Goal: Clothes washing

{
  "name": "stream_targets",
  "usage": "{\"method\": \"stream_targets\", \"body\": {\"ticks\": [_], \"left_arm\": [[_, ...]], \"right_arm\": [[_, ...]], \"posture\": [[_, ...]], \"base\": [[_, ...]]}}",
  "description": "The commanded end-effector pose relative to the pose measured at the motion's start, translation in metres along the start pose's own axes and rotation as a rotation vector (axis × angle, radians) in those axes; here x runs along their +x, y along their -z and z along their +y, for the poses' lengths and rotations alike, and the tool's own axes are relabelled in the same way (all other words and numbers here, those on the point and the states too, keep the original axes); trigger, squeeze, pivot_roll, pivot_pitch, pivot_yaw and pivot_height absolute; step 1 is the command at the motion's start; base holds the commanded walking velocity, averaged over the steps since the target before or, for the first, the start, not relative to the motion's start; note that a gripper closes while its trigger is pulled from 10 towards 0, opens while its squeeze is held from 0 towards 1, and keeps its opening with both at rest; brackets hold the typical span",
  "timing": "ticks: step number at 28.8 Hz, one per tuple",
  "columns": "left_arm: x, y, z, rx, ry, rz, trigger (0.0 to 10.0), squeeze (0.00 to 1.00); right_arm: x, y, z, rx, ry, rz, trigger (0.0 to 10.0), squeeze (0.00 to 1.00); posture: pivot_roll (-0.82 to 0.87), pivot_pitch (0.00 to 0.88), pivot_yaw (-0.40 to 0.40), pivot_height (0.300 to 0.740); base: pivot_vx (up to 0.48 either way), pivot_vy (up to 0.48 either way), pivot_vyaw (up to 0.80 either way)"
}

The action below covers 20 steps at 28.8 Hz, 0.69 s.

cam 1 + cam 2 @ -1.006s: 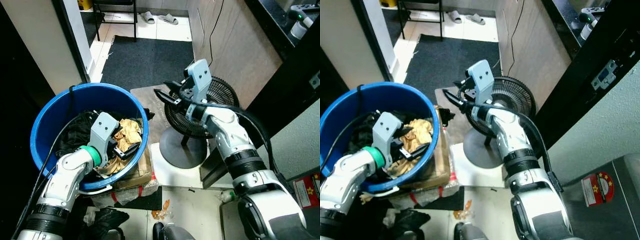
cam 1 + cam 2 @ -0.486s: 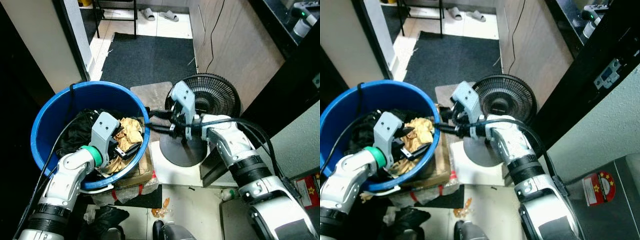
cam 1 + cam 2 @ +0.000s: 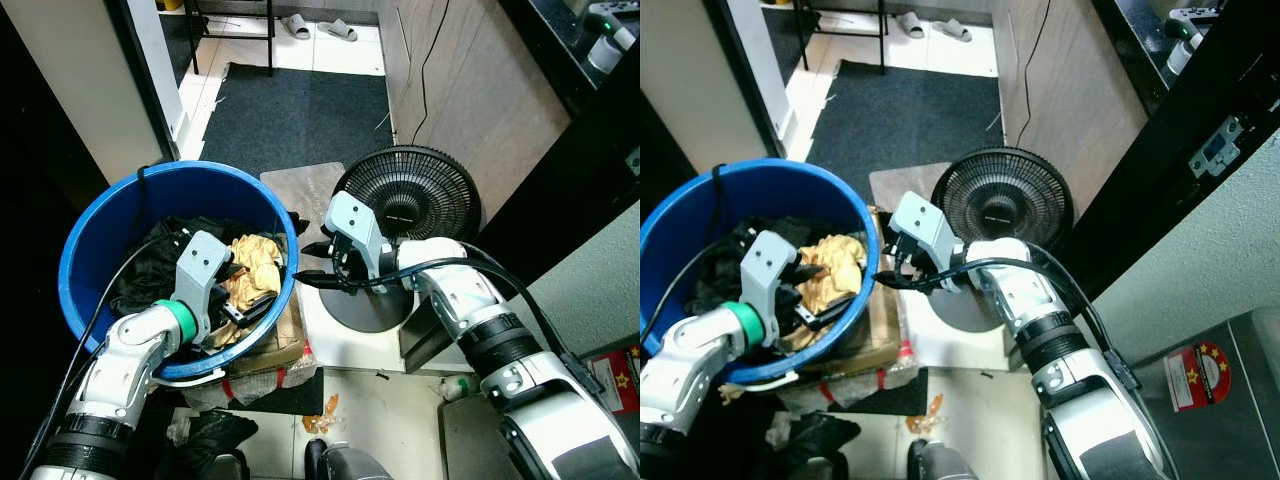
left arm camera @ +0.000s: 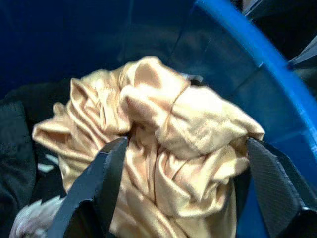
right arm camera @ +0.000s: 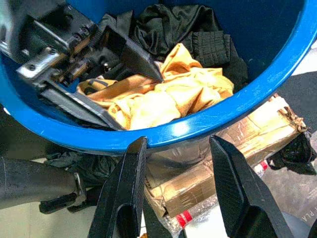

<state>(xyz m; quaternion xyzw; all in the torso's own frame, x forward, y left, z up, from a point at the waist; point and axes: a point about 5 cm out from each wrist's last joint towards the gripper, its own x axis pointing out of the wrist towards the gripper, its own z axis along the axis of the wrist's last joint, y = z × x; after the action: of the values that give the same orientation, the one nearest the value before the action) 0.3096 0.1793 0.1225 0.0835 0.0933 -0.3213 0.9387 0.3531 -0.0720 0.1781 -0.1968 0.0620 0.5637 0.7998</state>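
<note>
Floor clutter: a dark crumpled bundle (image 3: pixel 205 440) and an orange scrap (image 3: pixel 322 420) lie on the pale floor nearest the robot.
Cardboard box: a taped brown box (image 3: pixel 285 345) sits under the blue tub's near right edge, touching it.
Left gripper: the left gripper (image 3: pixel 238 295) is inside the blue tub (image 3: pixel 100 215), fingers spread on either side of the tan garment, not pinched onto it.
Tan garment: the tan garment (image 4: pixel 163 148) is a glossy golden-yellow cloth, crumpled into soft folds; it lies on top of the pile by the tub's right wall.
Dark clothes: black clothes (image 3: pixel 160 255) fill the rest of the tub, beneath and beside the tan garment.
Blue tub: round, bright blue plastic, standing on the floor to the robot's left, with a black cable (image 3: pixel 140 195) draped over its far rim.
Right gripper: the right gripper (image 3: pixel 312 262) is just outside the tub's right rim, fingers apart and empty, pointing toward the tub.
Fan: a black floor fan (image 3: pixel 408 205) stands on its round base behind the right arm.
Mat: a dark mat (image 3: pixel 300 110) covers the floor farther off.
Slippers: a pair of slippers (image 3: pixel 320 27) rests on the tile beyond the mat.
</note>
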Motion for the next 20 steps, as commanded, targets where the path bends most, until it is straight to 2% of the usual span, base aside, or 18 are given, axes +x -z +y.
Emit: {"method": "stream_targets", "body": {"ticks": [1,2,3,5,6,20], "left_arm": [[-0.002,0.010,0.000,-0.011,-0.008,0.033,4.5,0.00],[-0.002,0.010,0.000,-0.013,-0.009,0.034,4.1,0.00],[-0.002,0.010,0.001,-0.014,-0.015,0.036,2.0,0.00],[-0.003,0.011,0.003,-0.017,-0.022,0.039,2.0,0.00],[-0.004,0.011,0.003,-0.021,-0.022,0.039,0.0,0.00],[-0.008,0.007,0.008,-0.022,-0.039,0.012,0.0,0.00]], "right_arm": [[0.001,0.003,0.004,0.017,-0.012,0.002,10.0,0.00],[0.001,0.003,0.004,0.015,-0.012,0.002,10.0,0.00],[0.001,0.002,0.003,0.012,-0.008,-0.004,10.0,0.00],[0.001,0.001,0.002,0.006,-0.003,-0.012,10.0,0.00],[0.001,-0.001,0.001,0.004,0.001,-0.017,10.0,0.00],[-0.001,-0.013,-0.006,0.000,0.039,-0.066,10.0,0.00]], "posture": [[-0.03,0.173,-0.015,0.740],[-0.03,0.173,-0.015,0.740],[-0.03,0.174,-0.016,0.740],[-0.03,0.174,-0.016,0.740],[-0.03,0.174,-0.016,0.740],[-0.03,0.172,-0.017,0.740]], "base": [[0.000,0.000,0.00],[0.000,0.000,0.00],[0.000,0.000,0.00],[0.000,0.000,0.00],[0.000,0.000,0.00],[0.000,0.000,0.00]]}}
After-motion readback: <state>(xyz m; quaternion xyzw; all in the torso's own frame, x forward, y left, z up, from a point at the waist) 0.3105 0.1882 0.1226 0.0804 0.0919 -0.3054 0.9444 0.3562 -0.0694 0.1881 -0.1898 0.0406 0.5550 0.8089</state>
